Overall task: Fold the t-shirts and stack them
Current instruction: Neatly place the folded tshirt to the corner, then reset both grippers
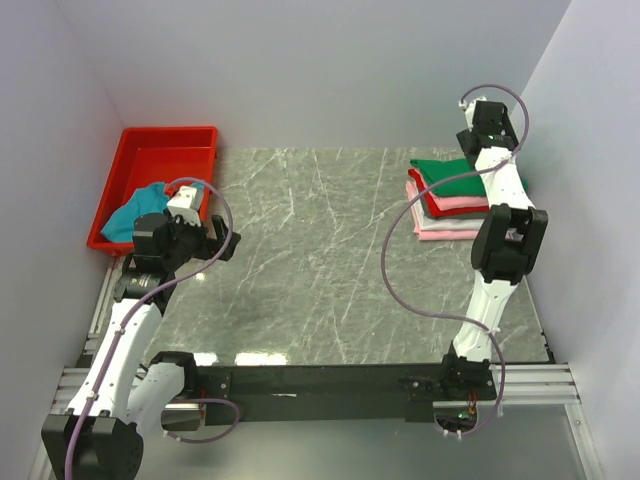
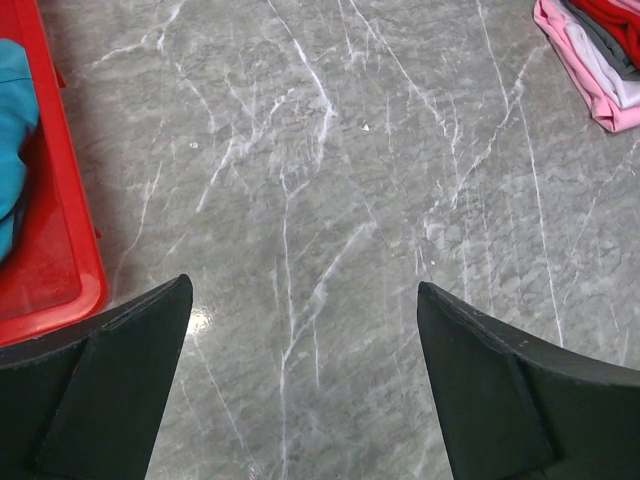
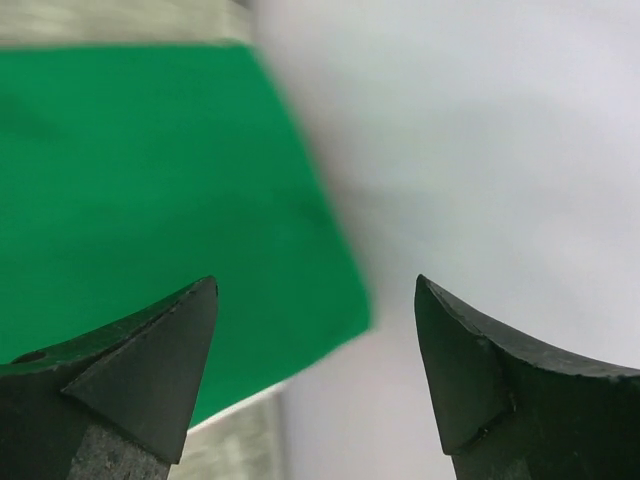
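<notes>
1. Far left, at ten o'clock on the worktop (image 1: 320, 250), the red tray (image 1: 165, 160) sits close to the left wall.
2. A teal-blue t-shirt (image 1: 140, 205) lies crumpled at the tray's six o'clock end. The left wrist view catches a strip of it at nine o'clock, inside the tray's rim.
3. The left arm (image 1: 125, 320) rises from seven o'clock, and its wrist is just beside the tray's near right corner. The left jaws stand wide apart over bare grey marble, and they touch neither tray nor cloth.
4. The centre of the worktop shows veined grey stone.
5. Over at two o'clock comes the stack of folded t-shirts (image 1: 445, 210), close to the right wall. The green t-shirt (image 1: 455, 175) lies flat on top, with bands of red, pink and whitish cloth under it. The stack's near corner also peeks into the left wrist view at one o'clock.
6. The right arm (image 1: 495, 260) stretches from five o'clock up past the stack's right side, and its wrist is above the far right corner. The right jaws are apart and grip no cloth. In the right wrist view the green shirt's corner lies beyond the left finger, and blurred pale wall fills the gap.
</notes>
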Available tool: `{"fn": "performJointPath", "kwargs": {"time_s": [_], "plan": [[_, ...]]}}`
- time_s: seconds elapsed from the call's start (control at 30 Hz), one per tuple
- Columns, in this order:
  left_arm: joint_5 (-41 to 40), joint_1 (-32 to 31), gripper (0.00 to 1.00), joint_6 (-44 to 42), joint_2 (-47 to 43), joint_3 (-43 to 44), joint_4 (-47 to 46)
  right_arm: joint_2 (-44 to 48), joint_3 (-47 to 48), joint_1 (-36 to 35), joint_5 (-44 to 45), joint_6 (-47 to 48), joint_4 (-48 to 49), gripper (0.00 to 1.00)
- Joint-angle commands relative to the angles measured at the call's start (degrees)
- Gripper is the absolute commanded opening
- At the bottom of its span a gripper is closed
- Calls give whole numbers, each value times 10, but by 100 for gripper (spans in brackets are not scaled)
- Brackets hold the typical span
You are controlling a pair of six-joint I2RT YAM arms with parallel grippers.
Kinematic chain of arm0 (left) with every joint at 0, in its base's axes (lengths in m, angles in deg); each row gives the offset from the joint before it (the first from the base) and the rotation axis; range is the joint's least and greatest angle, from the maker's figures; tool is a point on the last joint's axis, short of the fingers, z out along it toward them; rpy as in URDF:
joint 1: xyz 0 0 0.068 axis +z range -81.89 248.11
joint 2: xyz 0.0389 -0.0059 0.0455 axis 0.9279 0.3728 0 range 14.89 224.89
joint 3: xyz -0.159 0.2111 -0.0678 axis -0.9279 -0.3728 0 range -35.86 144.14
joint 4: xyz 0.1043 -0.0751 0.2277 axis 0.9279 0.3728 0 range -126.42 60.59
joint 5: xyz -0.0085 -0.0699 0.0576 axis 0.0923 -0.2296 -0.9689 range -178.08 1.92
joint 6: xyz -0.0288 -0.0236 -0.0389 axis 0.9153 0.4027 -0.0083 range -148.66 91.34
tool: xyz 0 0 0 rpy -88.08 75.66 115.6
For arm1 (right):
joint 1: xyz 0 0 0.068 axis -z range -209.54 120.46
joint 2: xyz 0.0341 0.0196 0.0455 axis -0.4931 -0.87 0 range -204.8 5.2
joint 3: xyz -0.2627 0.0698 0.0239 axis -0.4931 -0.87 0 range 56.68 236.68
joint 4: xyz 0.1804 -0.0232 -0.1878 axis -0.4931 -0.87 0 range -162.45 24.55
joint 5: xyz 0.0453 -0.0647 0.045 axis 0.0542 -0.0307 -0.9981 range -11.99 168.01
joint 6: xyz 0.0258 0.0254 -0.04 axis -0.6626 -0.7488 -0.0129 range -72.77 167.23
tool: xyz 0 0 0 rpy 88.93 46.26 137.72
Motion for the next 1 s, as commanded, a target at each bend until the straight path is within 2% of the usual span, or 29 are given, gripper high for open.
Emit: {"fn": "performJointPath", "kwargs": {"time_s": [0.0,0.03,0.07,0.17,0.23,0.33,0.47,0.6,0.63,0.73,0.83,0.87,0.97], "plan": [[-1,-2,99,-7,-6,2,-7,132,-24,-29,-166,-67,-60,86],[-1,-2,99,-6,-6,4,-7,153,-42,-32,-209,-76,-73,86],[1,-2,99,-5,-6,4,-8,173,-71,-39,-307,-74,-87,86],[-13,-2,99,7,-8,5,-11,246,-122,-49,-487,-83,-110,86],[-28,-1,99,17,-11,7,-13,303,-184,-62,-533,-95,-95,87],[-69,-1,99,46,-19,8,-15,389,-288,-72,-574,-139,-24,87],[-164,0,99,89,-35,10,-7,484,-418,-74,-541,-187,55,88],[-169,0,99,90,-48,9,-5,573,-502,-73,-441,-256,112,89],[-165,0,99,83,-52,9,-5,584,-512,-68,-411,-293,107,92],[-172,0,100,71,-64,11,3,615,-528,-56,-435,-318,74,94],[-202,-1,99,68,-80,3,5,678,-575,-55,-380,-358,122,94],[-205,-1,99,68,-88,2,3,708,-598,-55,-324,-380,136,94],[-205,-2,99,70,-100,-2,-1,736,-616,-56,-227,-445,157,95]]}}
